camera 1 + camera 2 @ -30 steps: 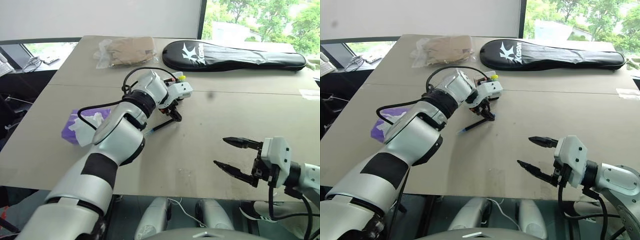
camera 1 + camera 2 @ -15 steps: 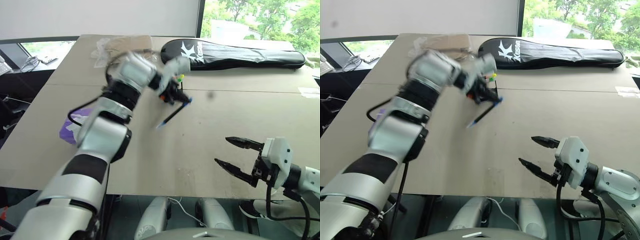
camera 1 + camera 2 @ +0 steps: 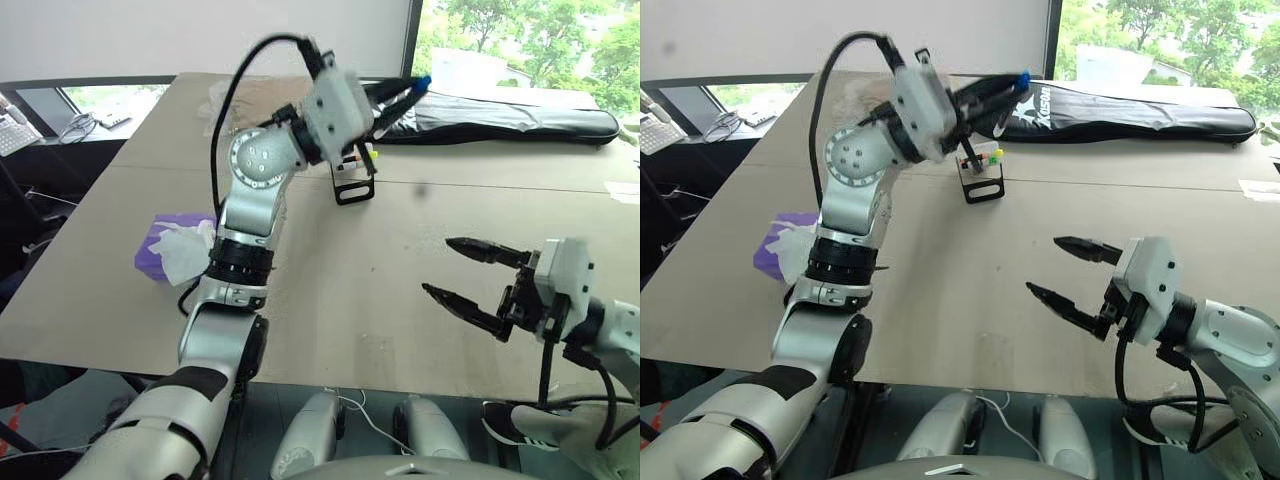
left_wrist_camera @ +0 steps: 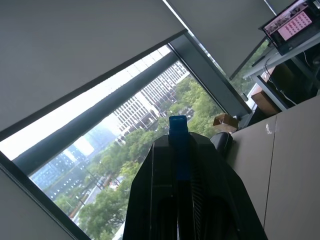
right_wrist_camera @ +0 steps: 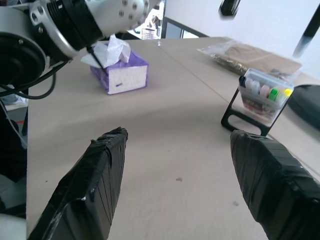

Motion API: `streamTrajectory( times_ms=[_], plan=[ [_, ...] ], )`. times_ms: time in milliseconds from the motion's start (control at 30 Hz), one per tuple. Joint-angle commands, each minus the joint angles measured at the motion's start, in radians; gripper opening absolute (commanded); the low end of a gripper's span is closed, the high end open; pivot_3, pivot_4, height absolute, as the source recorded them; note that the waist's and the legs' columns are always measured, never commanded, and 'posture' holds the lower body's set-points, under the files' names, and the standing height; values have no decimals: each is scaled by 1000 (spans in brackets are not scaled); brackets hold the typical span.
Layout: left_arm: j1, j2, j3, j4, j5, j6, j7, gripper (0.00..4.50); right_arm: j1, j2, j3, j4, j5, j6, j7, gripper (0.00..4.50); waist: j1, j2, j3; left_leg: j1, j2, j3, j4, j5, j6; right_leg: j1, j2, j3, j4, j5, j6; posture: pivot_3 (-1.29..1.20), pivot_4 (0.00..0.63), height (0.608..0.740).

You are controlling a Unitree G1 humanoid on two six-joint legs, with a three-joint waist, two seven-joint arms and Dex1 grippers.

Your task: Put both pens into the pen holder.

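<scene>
My left gripper (image 3: 398, 96) is raised high above the table, shut on a dark pen whose blue end (image 3: 423, 80) sticks out past the fingertips. In the left wrist view that pen (image 4: 178, 131) is pinched between the two black fingers, pointing toward a window. The pen holder (image 3: 352, 172), a small black open frame with yellow and green tips on top, stands on the table below and slightly nearer than the raised gripper. It is also in the right wrist view as the pen holder (image 5: 261, 97). My right gripper (image 3: 466, 276) hovers open and empty over the near right of the table.
A purple tissue box (image 3: 168, 252) sits at the left of the table. A long black racket bag (image 3: 520, 115) lies along the far edge, and a clear bag with brown contents (image 3: 245, 95) lies at the far left. The table's front edge (image 3: 330, 368) runs close below my right gripper.
My left gripper closed on the pen lying on the table and swung it up high above the pen holder. My right gripper rose slightly and stayed open.
</scene>
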Motion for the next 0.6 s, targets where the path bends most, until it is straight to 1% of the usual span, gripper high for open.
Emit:
streamTrajectory(
  times_ms=[33,200,267,367,433,500,600],
  plan=[
    [-8,41,-18,222,16,-265,-22,51,-80,20,-37,2,31,-2,-61,3541,-1,0,0,0,0,0,0,0,0,0,0,0,0,0,0,0,150,740],
    [-74,67,-32,483,50,-473,-1,51,-128,32,-39,0,44,20,-123,3541,2,-1,0,-1,-1,-1,0,0,0,-1,0,-1,0,0,0,0,150,740],
    [-103,80,-43,549,80,-530,20,51,-127,34,-38,-10,43,27,-142,3541,1,-1,0,-1,-1,0,0,0,0,-1,0,-1,0,0,0,0,150,740],
    [-134,80,-44,569,62,-570,21,51,-110,33,-46,-28,45,33,-164,3541,0,-1,1,-2,-1,0,0,0,1,-1,0,-1,0,0,0,0,150,740],
    [-137,78,-45,549,27,-580,-2,51,-94,34,-52,-42,45,36,-176,3541,-2,-1,1,-2,-1,0,0,0,1,-2,0,-1,0,0,0,0,150,740],
    [-138,65,-36,505,-37,-545,-31,51,-77,34,-54,-52,43,33,-182,3541,-3,-1,0,-2,-1,0,0,0,1,-2,0,-1,0,0,0,0,150,740],
    [-146,61,-28,466,-75,-510,-36,51,-57,34,-56,-62,42,28,-184,3541,-7,-1,0,-2,-1,0,0,0,1,-2,0,-1,0,0,0,0,150,740]
  ],
)
